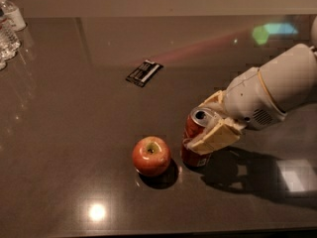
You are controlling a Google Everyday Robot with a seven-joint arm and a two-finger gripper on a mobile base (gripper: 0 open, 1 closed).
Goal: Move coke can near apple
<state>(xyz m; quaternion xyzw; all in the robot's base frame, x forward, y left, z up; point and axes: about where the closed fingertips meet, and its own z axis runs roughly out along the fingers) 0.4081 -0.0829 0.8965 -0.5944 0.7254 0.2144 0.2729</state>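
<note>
The coke can (196,139), red with a silver top, stands on the dark table just right of the apple (151,155), with a small gap between them. The can leans slightly. The apple is red with a yellow-green patch at its stem. My gripper (207,123) reaches in from the right on a white arm and is opening to let go of the coke can. One tan finger (216,137) crosses the can's front. The other finger sits behind the can.
A flat black object (143,72) lies on the table behind the apple. Clear plastic water bottles (7,29) stand at the far left corner. The table's front edge (158,230) runs along the bottom of the view.
</note>
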